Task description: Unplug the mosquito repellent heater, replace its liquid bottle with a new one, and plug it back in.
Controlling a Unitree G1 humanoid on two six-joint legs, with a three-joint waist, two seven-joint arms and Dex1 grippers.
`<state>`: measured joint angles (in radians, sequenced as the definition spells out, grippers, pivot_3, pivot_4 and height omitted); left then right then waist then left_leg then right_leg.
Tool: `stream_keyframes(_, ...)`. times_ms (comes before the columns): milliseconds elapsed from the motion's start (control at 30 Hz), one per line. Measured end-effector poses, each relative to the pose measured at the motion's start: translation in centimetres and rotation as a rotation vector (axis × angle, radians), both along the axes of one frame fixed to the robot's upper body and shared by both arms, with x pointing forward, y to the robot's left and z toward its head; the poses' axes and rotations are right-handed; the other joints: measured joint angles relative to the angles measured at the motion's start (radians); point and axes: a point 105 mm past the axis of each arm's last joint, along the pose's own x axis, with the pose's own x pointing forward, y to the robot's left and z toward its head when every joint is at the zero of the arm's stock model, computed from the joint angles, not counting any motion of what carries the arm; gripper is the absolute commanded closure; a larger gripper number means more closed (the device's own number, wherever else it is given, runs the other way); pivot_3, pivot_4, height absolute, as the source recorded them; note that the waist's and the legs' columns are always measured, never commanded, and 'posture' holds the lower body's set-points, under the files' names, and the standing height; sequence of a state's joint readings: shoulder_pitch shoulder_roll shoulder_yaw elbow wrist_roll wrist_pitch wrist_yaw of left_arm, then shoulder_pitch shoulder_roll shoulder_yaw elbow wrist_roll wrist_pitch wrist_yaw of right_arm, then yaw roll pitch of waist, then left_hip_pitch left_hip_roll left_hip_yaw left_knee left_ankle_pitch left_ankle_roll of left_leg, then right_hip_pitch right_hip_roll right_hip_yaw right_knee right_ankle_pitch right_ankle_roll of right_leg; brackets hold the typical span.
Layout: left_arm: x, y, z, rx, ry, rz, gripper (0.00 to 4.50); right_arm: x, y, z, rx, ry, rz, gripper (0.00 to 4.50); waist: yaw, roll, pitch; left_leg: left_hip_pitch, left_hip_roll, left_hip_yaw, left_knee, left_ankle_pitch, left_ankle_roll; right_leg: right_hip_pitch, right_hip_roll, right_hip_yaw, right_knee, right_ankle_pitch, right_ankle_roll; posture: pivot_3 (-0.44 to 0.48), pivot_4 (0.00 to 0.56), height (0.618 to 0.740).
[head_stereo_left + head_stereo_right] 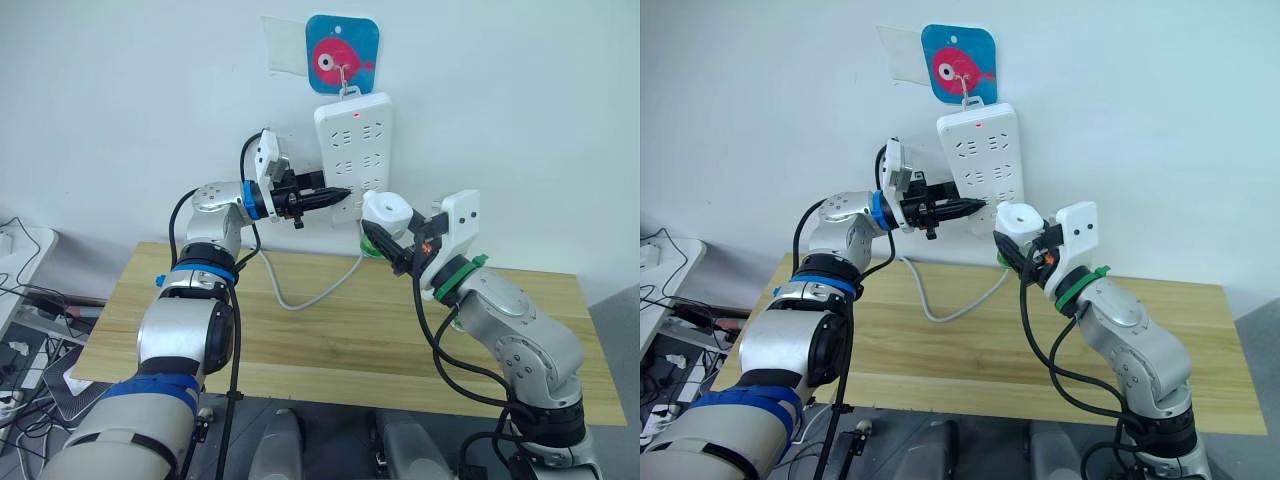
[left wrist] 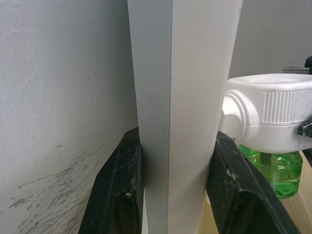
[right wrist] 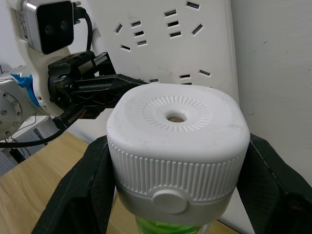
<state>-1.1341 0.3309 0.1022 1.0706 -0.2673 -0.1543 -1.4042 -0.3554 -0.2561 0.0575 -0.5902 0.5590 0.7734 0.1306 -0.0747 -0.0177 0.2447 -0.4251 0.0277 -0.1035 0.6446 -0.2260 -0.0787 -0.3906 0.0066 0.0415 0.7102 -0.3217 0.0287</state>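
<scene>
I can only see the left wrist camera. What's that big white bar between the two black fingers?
Observer: That's the side edge of the long power strip, with rows of sockets on its front. The left gripper is clamped on it.
Operator: Who's holding the white thing with green stuff under it?
Observer: The right gripper holds that mosquito repellent heater, one finger on each side.
Operator: Is the strip switched on?
Observer: A small red light glows near its top.
</scene>
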Motion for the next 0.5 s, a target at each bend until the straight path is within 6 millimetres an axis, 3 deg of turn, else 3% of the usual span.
stream_keyframes(500,0.01,0.05,0.02,0.0,-0.003,0.002,3.2,0.0,-0.11,0.33,0.024,-0.01,0.001,1.49,-0.001,0.0,0.0,0.0,0.0,0.0,0.0,0.0,0.0,0.0,0.0,0.0,0.001,0.0,0.0,-0.063,0.204,0.74)
